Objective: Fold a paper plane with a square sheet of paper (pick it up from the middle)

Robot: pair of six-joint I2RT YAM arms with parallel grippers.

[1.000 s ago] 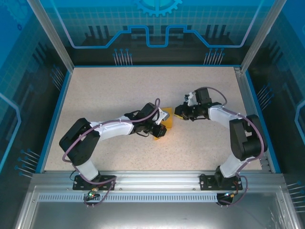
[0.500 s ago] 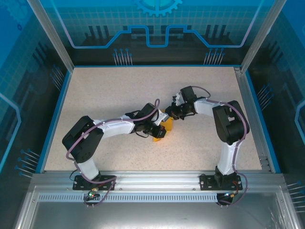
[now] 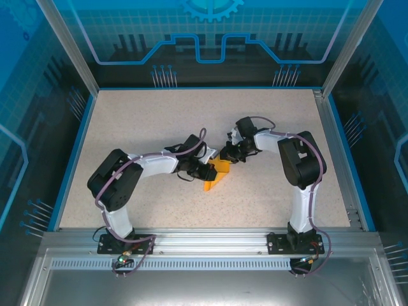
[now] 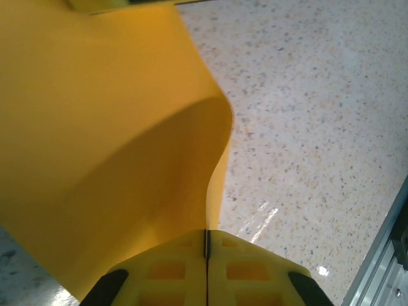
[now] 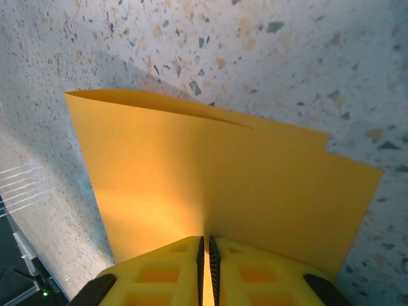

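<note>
Smooth thin orange-yellow sheet of paper (image 5: 210, 166), folded double, one part curling, over speckled stone-look bench (image 3: 153, 121), left hand (image 4: 206, 237) and right hand (image 5: 205, 245) each pinching a paper edge

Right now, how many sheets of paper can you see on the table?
1. A single yellow sheet of paper, folded over on itself, is near the middle of the table, pinched by both the left tool and the right tool. Anything lying underneath it would be hidden.
</note>
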